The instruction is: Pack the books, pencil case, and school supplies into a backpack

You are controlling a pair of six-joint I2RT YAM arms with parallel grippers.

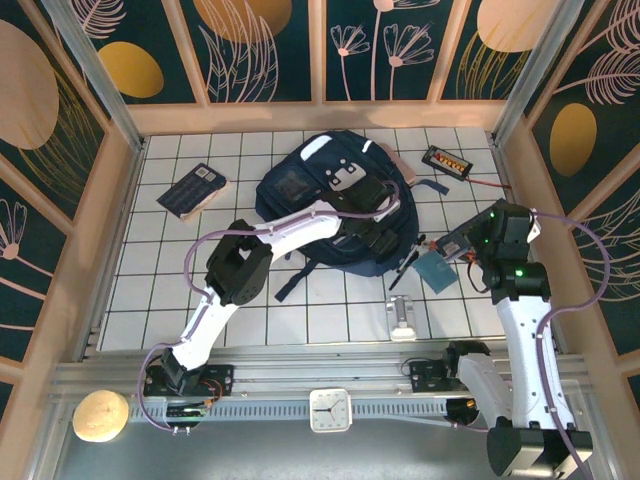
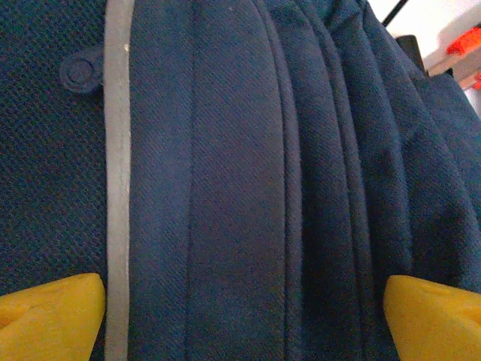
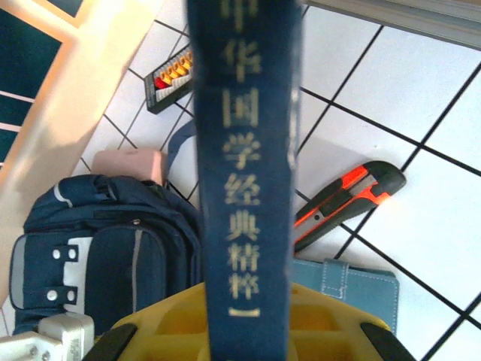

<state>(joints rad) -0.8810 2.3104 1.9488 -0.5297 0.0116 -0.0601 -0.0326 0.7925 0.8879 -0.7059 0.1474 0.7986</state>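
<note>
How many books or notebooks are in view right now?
3. A black-covered book lies far left on the table; a teal notebook lies right of the backpack; a dark-blue book is in the right gripper. The backpack may hide more.

walls point(image 1: 270, 50): dark teal floral panels, pale wood frame point(image 1: 320, 115) | table point(image 1: 150, 300): white tiles, black grid lines
</note>
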